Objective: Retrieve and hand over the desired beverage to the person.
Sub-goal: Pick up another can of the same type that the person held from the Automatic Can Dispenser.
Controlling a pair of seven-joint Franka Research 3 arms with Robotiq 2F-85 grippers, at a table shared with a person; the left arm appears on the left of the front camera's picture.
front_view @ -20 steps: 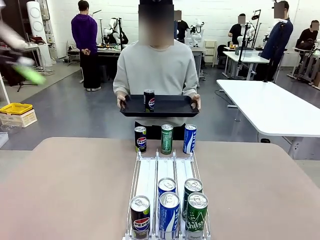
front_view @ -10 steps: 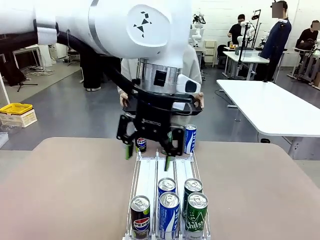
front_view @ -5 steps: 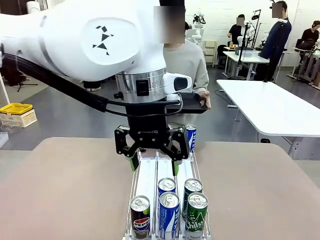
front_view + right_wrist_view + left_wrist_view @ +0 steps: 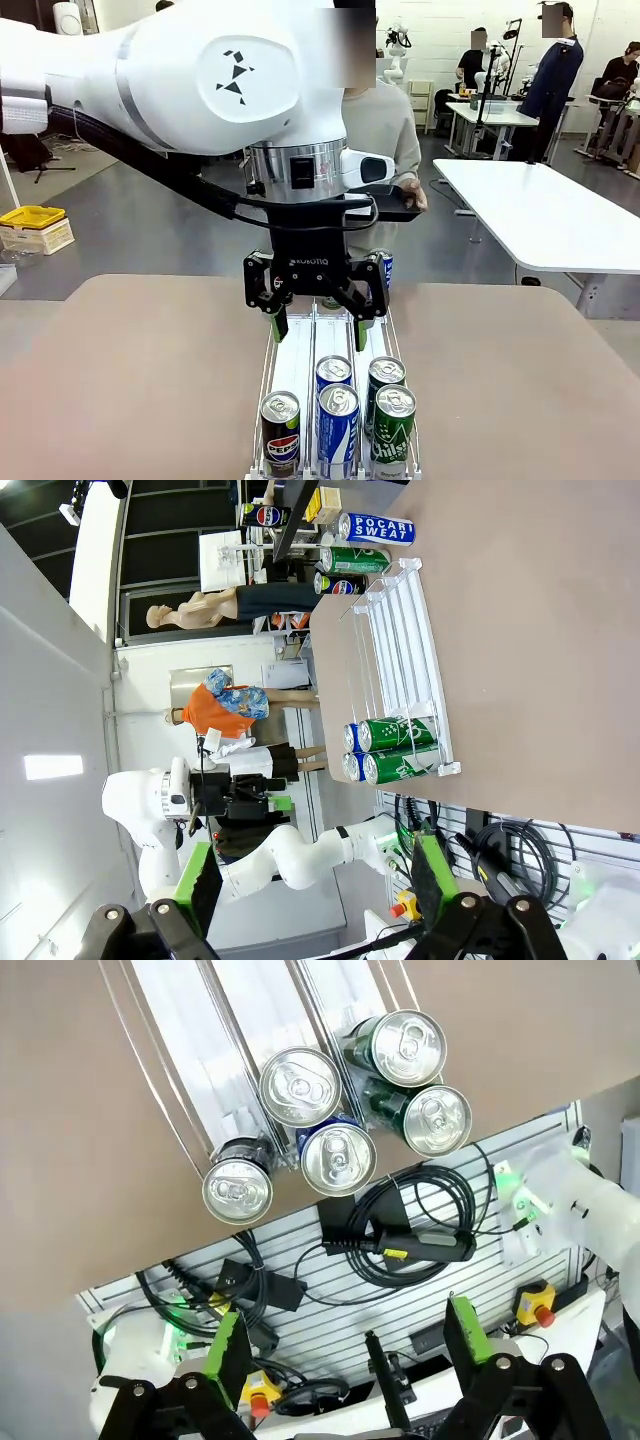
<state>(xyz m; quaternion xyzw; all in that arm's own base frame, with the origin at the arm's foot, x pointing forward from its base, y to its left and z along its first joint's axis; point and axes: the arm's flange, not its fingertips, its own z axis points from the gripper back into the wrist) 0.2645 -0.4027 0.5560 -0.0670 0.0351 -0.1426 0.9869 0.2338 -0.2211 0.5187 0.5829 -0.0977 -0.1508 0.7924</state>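
Cans crowd the rack's 6 o'clock end; 12 o'clock cans hide mostly behind the left gripper, fingers spread, empty, over bare lanes. Its arm masks the person. Right gripper splayed, empty.

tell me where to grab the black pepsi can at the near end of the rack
Probably its upper wall just under the rim, coming straight down from above. The Pepsi can stands upright with a blue can close beside it, so the fingers of the open left gripper should fit best fore and aft along its lane.
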